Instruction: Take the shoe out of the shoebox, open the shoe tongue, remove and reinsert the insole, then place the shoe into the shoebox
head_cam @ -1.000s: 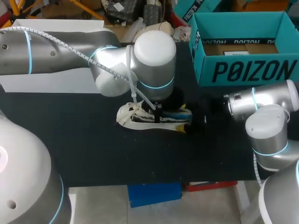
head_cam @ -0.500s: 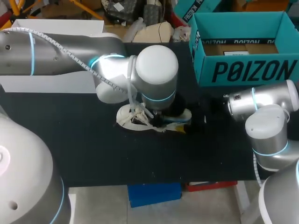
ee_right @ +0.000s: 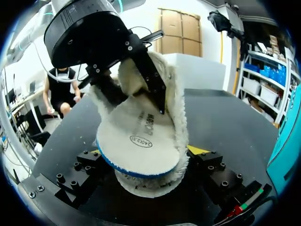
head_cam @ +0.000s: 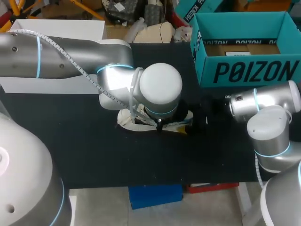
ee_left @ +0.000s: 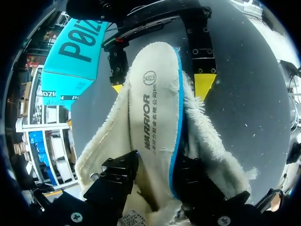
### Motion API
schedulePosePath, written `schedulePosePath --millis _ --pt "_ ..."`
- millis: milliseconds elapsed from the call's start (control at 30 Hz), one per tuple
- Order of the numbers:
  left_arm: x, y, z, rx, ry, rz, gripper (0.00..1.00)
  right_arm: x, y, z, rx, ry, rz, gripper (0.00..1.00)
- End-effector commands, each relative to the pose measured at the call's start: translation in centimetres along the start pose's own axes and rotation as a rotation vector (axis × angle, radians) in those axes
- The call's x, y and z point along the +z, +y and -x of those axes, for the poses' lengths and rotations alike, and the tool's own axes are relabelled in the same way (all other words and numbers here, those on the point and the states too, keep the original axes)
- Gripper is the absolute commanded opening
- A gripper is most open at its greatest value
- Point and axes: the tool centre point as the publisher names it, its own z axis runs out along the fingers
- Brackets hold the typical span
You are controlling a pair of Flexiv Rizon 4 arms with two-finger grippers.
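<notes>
Table (head_cam: 84,141): black, under both my grippers.
Shoebox (head_cam: 244,52): teal and open, well apart from my fingers, off beyond my right gripper; no shoe lay in it.
Shoe (ee_left: 101,150): fleece-lined, lying on the table, its heel between my right fingers and its opening around my left ones. I judged it light and soft-walled, best pinched at the firmer heel.
Insole (ee_left: 153,108): white with a blue edge, partly in the shoe, running from my left fingers toward my right. It was likely thin, floppy and clingy against the fleece; its edges seemed the place to grip.
Left gripper (ee_left: 150,181): narrowly parted, pinching the insole's two edges; tips hidden.
Right gripper (ee_right: 146,150): wide, yellow tips pressed on either side of the heel.
</notes>
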Motion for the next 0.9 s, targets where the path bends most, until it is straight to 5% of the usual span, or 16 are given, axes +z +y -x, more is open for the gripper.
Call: schedulePosePath --millis 33,900 --pt "1.4 -0.4 -0.2 0.001 0.003 -0.008 0.39 0.1 -0.2 0.0 0.001 -0.001 -0.001 0.0" --pt "0.4 -5.9 -0.5 -0.021 0.013 -0.099 0.37 0.1 -0.2 0.0 0.001 -0.001 -0.001 0.0"
